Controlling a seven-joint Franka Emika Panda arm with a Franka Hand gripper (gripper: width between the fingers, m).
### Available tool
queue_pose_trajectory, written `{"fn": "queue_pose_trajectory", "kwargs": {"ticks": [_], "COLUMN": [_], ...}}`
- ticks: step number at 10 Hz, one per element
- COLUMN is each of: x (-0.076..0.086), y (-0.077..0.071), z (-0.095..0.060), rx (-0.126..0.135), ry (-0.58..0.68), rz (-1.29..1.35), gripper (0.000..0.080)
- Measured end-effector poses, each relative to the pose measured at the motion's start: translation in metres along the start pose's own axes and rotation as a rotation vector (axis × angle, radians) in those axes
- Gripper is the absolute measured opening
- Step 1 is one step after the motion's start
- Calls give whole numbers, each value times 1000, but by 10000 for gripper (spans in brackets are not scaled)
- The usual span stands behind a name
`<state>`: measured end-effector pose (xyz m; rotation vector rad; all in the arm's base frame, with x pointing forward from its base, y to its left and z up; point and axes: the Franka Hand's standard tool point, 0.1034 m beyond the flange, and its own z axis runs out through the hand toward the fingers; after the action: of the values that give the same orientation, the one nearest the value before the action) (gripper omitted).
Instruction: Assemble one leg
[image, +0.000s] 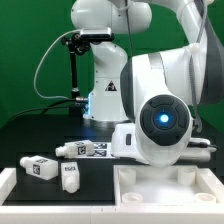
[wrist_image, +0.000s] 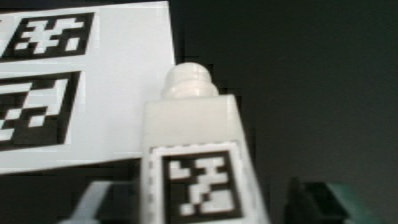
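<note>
Your fingers (wrist_image: 103, 207) flanked the leg (wrist_image: 192, 130) at its tagged end; you couldn't tell whether they clamped it. Its peg end pointed away, beside a white tagged panel (wrist_image: 71, 80) on the dark surface (wrist_image: 302, 70).

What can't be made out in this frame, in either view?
Wrist view: the gripper's fingers are dark, blurred and cut by the picture's edge; whether they clamp the leg cannot be told.
Wrist view: the white tagged surface is cut off; which piece it is is unclear.
Exterior view: the arm hides the gripper and that leg.
</note>
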<state>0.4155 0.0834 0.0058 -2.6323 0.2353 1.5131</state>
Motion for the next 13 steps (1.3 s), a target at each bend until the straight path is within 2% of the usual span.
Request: {"fn": "queue_pose_trajectory", "kwargs": {"ticks": [1,2,5,6,7,9,10,11,12,13], "x": [-2,-8,-45,-53,-55,-50,-45,-33,-29,-25], "y": [-1,-4,-15,-19,-28,-27,-29,-28,-28,-34], "z": [-4,-22,-100,-117,-129,-126,-132,-134,-151,-181], "rx": [-2,-2,-1,3,7,17,26,23,13,-12], "ry": [-1,20,154,211,305,452,546,619,664,768], "rz": [-12,-32,-124,-125,-131,-135,-136,-176,-212,-253], "gripper": [284,284,284,284,284,284,285,285,285,285]}}
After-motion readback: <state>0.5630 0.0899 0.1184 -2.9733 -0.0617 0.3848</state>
